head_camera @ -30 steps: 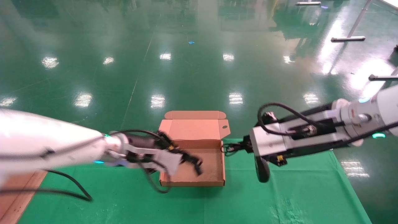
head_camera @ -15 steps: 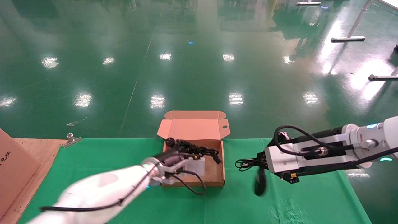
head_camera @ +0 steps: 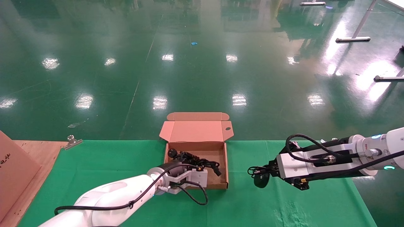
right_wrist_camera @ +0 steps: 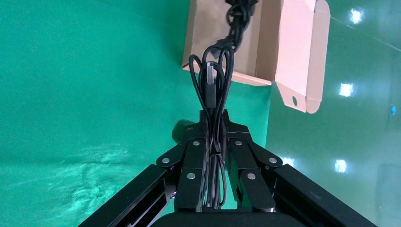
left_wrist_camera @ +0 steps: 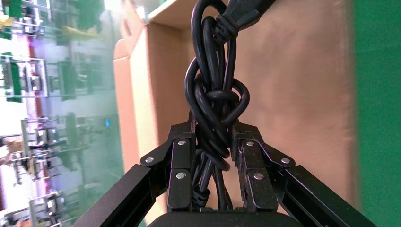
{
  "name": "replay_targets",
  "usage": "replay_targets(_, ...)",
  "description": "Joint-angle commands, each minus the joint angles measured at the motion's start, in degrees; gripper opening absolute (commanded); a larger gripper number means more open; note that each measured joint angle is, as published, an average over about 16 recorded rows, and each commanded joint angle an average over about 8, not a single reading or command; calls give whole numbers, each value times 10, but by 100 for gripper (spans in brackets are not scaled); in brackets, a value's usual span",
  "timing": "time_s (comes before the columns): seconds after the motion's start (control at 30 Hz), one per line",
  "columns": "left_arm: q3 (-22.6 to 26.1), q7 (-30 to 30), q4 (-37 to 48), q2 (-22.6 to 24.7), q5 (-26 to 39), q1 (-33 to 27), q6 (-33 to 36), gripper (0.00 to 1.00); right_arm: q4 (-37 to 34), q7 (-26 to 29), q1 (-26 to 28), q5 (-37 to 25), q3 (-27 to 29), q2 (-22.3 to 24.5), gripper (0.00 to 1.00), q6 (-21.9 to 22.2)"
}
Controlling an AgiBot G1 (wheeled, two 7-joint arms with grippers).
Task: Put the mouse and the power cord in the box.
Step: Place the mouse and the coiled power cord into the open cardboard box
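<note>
**A:** What lay toward the left edge of the worktop [head_camera: 94, 157]?

**B:** A brown board [head_camera: 12, 170] with black writing leaned at the left corner, with a metal clip [head_camera: 72, 140] near the far edge. The green cloth [head_camera: 284, 205] covered the rest.

**A:** And the left pincer [left_wrist_camera: 213, 146]?

**B:** It reached over the box [head_camera: 226, 170] from the near side, its fingers [left_wrist_camera: 182, 163] clamped on the power cord [head_camera: 192, 159]. The knotted black bundle stretched above the box floor, its plug toward the far left corner of the box. Whether the cord touched the cardboard, I could not tell.

**A:** Where was the box?

**B:** Midway along the far edge of the worktop, its lid flap standing open past that edge.

**A:** And the right side?

**B:** The right pincer [right_wrist_camera: 215, 142] hung well to the right of the box, closed on the thin looped cable of the mouse [head_camera: 260, 180]. The mouse dangled below it, just above the cloth.
</note>
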Motion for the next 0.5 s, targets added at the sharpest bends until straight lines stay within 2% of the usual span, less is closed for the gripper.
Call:
replay_targets(0.03, 15, 17, 7, 0, -19, -3, -9, 100, -13, -10, -1, 0, -1, -4, 0, 2)
replay_targets(0.5, 62, 89, 32, -3, -137, -25, -15, 100, -5, 4, 9, -3, -6, -23, 0, -3)
